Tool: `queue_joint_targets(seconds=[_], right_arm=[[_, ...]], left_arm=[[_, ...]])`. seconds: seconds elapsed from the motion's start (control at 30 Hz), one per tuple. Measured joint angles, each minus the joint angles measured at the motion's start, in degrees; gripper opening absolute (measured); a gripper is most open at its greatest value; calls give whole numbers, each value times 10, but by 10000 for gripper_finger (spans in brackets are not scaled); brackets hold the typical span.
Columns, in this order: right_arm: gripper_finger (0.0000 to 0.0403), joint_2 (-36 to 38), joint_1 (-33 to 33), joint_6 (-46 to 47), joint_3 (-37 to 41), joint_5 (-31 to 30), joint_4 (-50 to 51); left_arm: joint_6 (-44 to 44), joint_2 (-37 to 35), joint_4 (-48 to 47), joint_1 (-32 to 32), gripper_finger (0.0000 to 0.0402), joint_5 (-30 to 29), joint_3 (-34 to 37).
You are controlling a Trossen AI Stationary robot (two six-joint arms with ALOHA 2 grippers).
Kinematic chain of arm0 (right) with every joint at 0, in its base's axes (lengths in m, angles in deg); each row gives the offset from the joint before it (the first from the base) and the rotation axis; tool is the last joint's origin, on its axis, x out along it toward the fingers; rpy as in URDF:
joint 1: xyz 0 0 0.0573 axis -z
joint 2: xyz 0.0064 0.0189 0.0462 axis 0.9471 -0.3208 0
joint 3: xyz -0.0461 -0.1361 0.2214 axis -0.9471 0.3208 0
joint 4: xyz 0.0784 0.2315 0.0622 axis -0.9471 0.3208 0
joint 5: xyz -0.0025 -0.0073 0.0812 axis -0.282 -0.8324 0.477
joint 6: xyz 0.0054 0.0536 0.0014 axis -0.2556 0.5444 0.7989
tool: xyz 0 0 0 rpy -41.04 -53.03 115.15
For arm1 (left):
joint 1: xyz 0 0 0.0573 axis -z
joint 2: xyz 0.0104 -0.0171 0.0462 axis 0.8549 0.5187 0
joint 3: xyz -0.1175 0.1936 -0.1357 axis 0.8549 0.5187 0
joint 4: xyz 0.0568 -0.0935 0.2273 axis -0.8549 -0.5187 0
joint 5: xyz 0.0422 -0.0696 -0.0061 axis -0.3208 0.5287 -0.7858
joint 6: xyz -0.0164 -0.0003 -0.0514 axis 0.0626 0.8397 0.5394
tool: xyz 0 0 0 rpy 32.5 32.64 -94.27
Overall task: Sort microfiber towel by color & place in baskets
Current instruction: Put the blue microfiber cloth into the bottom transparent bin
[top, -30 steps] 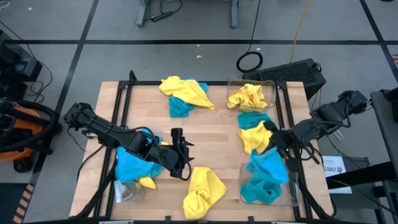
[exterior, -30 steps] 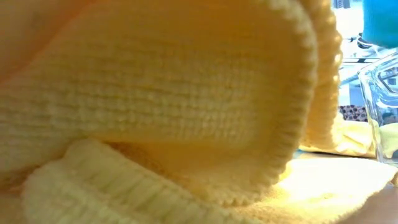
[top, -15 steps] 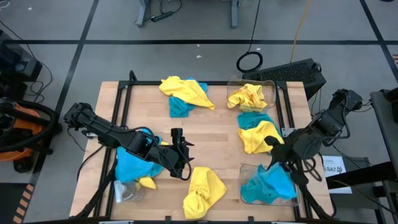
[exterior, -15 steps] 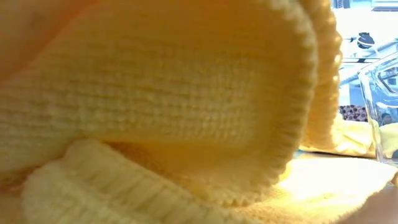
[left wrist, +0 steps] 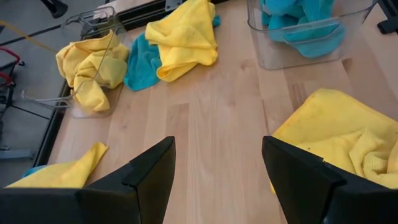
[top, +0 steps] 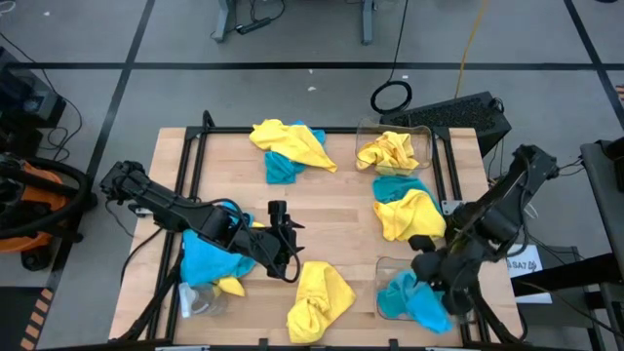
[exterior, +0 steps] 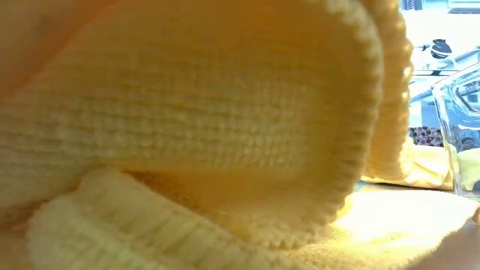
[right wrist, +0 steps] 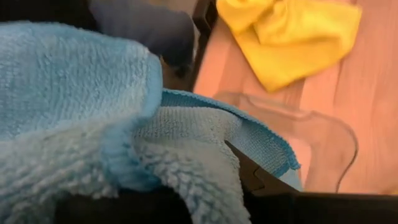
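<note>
From the left, I see my left hand [top: 283, 237] hovering well above the bench [top: 331, 214] with its fingers [left wrist: 149, 171] spread apart, holding nothing. A blue towel [top: 205, 258] lies just beside it, and a crumpled yellow towel [top: 317, 297] sits near the front edge. Farther back lies a yellow-and-blue pile [top: 286, 146]. Toward the right, the far basket [top: 421, 136] holds a yellow towel [top: 387, 151], with a yellow towel on a blue one [top: 405, 210] on the bench before it. My right hand [top: 434, 292] is above the near basket [top: 385, 265] of blue towels [top: 400, 297]; blue cloth covers its fingers, so I cannot tell its grip.
</note>
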Motion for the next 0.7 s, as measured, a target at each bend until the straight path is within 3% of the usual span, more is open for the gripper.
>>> queue_joint_targets(seconds=[0.43, 0.7], right_arm=[[0, -92, -19, 26, 7, -3, 52], [0, -107, -21, 75, 98, 4, 35]], left_arm=[[3, 0, 0, 0, 247, -2, 23], [3, 0, 0, 0, 247, -2, 23]])
